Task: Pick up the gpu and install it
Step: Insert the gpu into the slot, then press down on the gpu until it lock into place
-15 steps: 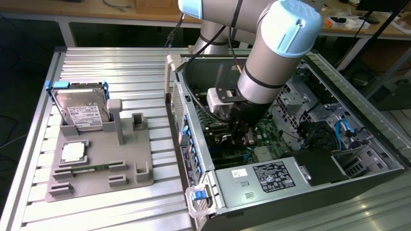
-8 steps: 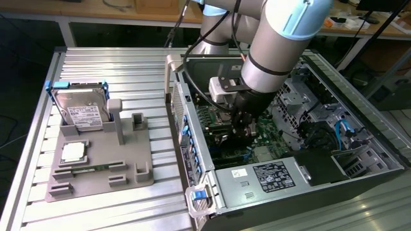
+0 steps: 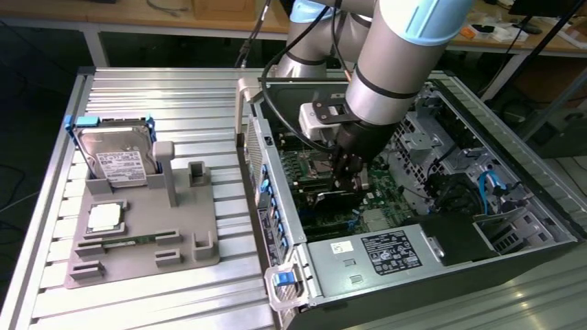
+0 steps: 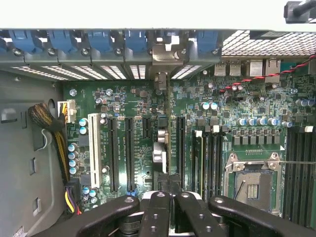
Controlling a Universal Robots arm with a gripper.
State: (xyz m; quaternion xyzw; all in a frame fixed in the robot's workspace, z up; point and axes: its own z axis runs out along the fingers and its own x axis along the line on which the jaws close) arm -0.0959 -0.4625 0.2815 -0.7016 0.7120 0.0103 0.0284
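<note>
My gripper (image 3: 353, 180) reaches down into the open computer case (image 3: 513, 158), over the motherboard (image 3: 385, 196). The gpu (image 4: 168, 143) is a thin dark card seen edge-on, standing upright among the black expansion slots (image 4: 129, 153). Its silver bracket (image 4: 163, 55) sits against the row of rear slot openings with blue clips. In the wrist view my gripper (image 4: 170, 197) has its two black fingers (image 4: 155, 210) pressed together on the card's near end. In the exterior view the gpu (image 3: 328, 201) shows as a dark slab just below the fingers. Whether it sits fully in its slot I cannot tell.
Left of the case, a grey fixture (image 3: 188, 237) holds a silver hard drive (image 3: 117, 161), a square chip (image 3: 104, 218) and a green memory stick (image 3: 124, 241). Inside the case are the power supply (image 3: 390, 253), the CPU socket (image 4: 252, 183) and cable bundles (image 4: 49, 123).
</note>
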